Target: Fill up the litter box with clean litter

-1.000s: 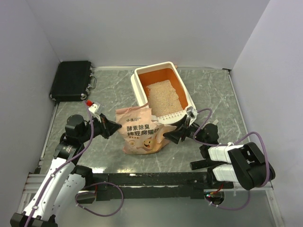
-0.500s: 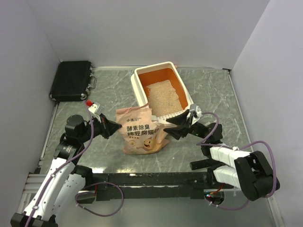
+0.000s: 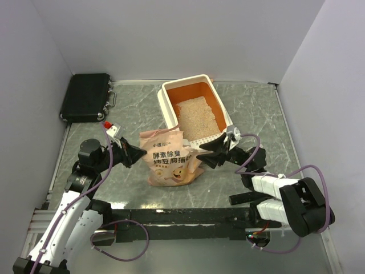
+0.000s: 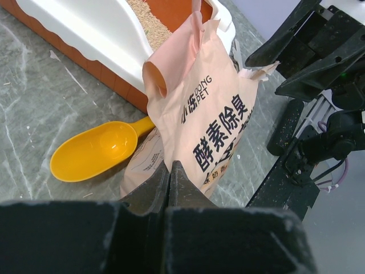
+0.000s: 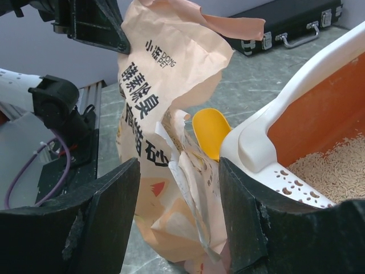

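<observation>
Near the middle of the grey counter (image 3: pixel 131 114) stands a pink bag (image 3: pixel 171 161) with black writing and a cartoon animal on it. Just behind the bag sits the litter box (image 3: pixel 166 100), white outside and orange inside. It lies a bit slanted, and its end with the little slots is closest to the bag. The clean litter (image 3: pixel 197 117) is inside the box. It is pale and sandy and covers most of the bottom, but some orange shows at the far end. The left claw (image 3: pixel 141 154) is clenched tight, with its two fingers pressed together. Its tip is right at the left side of the bag, but I cannot tell if it pinches a bit of the bag. The right claw (image 3: pixel 202 154) is on the other side of the bag, next to the near end of the box. Its fingers are spread apart, and the crumpled, torn edge of the bag sits in the gap between them. A yellow scoop (image 4: pixel 94 151) lies flat on the counter, between the bag and the box. A black case (image 3: pixel 86 96) rests in the far left corner, well apart from everything else.
</observation>
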`<control>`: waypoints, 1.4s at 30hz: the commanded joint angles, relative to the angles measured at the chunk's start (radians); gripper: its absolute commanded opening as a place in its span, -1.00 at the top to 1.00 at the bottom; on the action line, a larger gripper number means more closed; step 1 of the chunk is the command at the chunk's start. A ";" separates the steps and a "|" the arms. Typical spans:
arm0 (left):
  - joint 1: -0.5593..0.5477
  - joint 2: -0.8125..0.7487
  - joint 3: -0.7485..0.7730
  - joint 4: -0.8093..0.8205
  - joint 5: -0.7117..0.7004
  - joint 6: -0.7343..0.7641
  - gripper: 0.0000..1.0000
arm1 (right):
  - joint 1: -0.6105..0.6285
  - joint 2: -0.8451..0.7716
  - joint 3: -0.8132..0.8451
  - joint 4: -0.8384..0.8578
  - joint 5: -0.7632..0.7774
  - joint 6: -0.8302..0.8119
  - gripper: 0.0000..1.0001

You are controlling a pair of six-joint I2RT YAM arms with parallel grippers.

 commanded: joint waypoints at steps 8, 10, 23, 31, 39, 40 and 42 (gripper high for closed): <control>0.007 -0.013 0.011 0.081 0.027 -0.002 0.97 | -0.004 0.089 0.040 0.231 -0.018 0.034 0.19; 0.007 -0.013 0.013 0.080 0.030 0.000 0.98 | -0.006 0.103 0.055 0.236 -0.038 0.073 0.74; 0.007 0.016 0.076 -0.008 0.099 0.018 0.98 | -0.032 -0.089 0.075 0.063 -0.265 0.634 1.00; 0.006 0.153 0.250 -0.303 -0.008 -0.144 0.97 | -0.033 -0.452 -0.034 -0.570 -0.270 0.684 1.00; 0.006 0.222 0.252 -0.426 0.021 -0.263 0.98 | -0.047 -0.673 -0.113 -1.107 -0.215 0.722 1.00; 0.006 0.226 0.247 -0.442 0.038 -0.276 0.97 | -0.047 -0.698 -0.110 -1.150 -0.210 0.710 1.00; 0.006 0.233 0.228 -0.468 0.100 -0.304 0.97 | -0.052 -0.721 -0.100 -1.277 -0.193 0.678 1.00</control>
